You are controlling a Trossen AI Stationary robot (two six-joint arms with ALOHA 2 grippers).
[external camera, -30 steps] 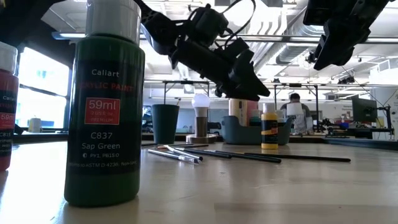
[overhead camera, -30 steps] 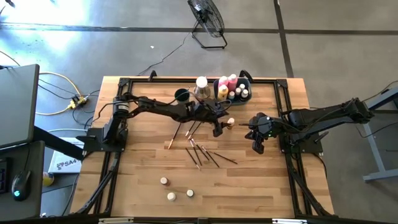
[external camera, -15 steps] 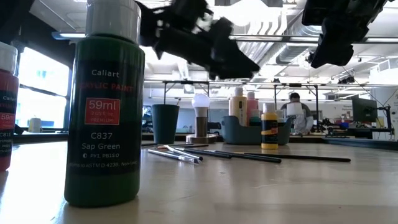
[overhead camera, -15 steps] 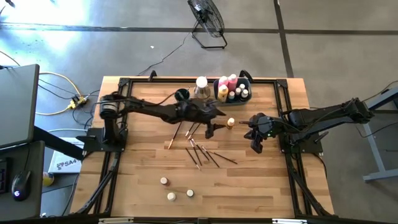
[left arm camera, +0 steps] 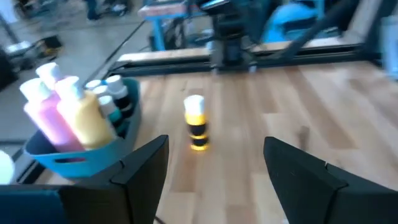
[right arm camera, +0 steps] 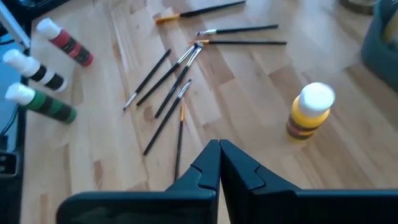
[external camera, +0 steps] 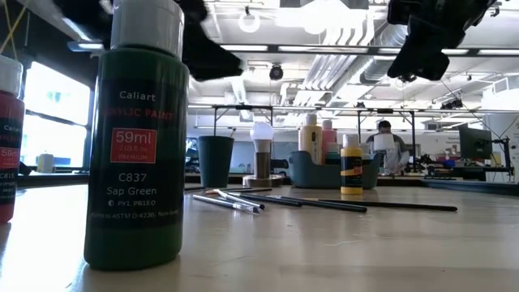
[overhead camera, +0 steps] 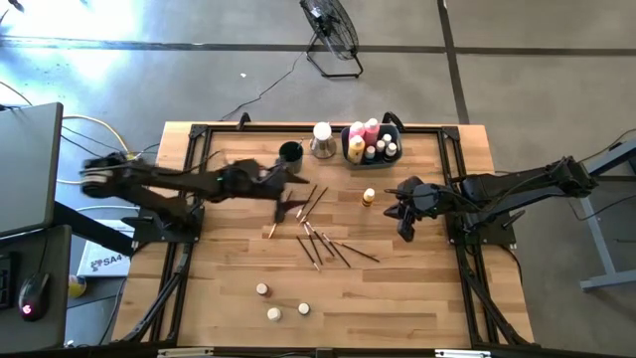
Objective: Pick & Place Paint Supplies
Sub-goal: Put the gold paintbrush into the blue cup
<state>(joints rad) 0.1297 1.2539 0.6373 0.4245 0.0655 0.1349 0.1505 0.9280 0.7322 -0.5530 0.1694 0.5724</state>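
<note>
A: What do we count on the table [overhead camera: 397,288]?

B: Near the far edge we see one grey-blue bin [overhead camera: 390,155] with two pink bottles [overhead camera: 372,126] and one yellow bottle [overhead camera: 356,147] standing in it, plus some small capped pots that we cannot count well. Just outside the bin stands one yellow paint bottle [overhead camera: 369,197] with a white cap, upright and alone. Left of the bin is one dark round cup [overhead camera: 289,153] and one white-topped thing [overhead camera: 322,136] beside it.

A: And the brushes?

B: In the middle of the table lie the thin dark brushes [overhead camera: 323,244], scattered and partly crossing. In the right wrist view we count about eight. Near the front edge stand three bottles: one green bottle [external camera: 138,138], one red bottle [external camera: 8,134] and one black-and-white bottle [right arm camera: 37,70].

A: Can we read something?

B: Yes, on the green one: "Callart", "59ml", "C837", "Sap Green". The smaller lines we cannot read.

A: The grippers?

B: The left gripper [left arm camera: 214,165] is above the table, left of the middle; its fingers are apart and nothing is between them. The right gripper [overhead camera: 403,231] hangs over the right part of the table, near the lone yellow bottle but not touching; its fingers are pressed together, empty.
</note>
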